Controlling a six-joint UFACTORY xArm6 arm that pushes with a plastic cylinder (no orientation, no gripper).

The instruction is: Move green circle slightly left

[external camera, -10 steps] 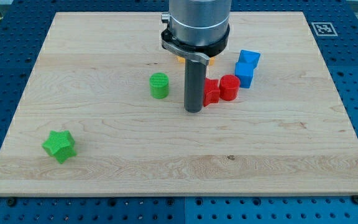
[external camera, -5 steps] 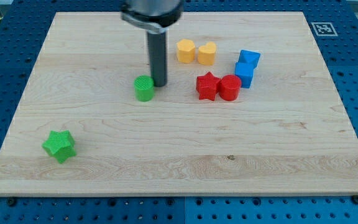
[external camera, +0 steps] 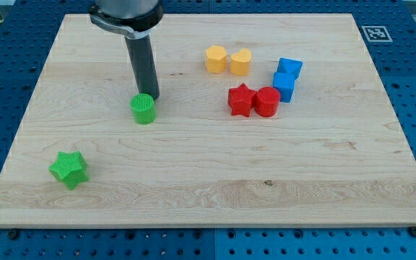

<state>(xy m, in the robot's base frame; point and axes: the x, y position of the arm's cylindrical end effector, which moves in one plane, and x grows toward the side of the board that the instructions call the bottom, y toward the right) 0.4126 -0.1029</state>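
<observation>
The green circle (external camera: 143, 109) stands on the wooden board (external camera: 208, 180), left of the middle. My tip (external camera: 152, 98) touches its upper right edge, just behind it toward the view's top. The dark rod rises from there to the arm at the view's top left.
A green star (external camera: 68, 170) lies at the lower left. A red star (external camera: 241, 100) and a red circle (external camera: 267, 102) sit right of centre. Two yellow blocks (external camera: 216, 58) (external camera: 240, 62) lie above them. Two blue blocks (external camera: 289, 68) (external camera: 284, 86) lie further right.
My tip has moved left across the board and pushed the green circle left and slightly down. The other blocks have not moved.
</observation>
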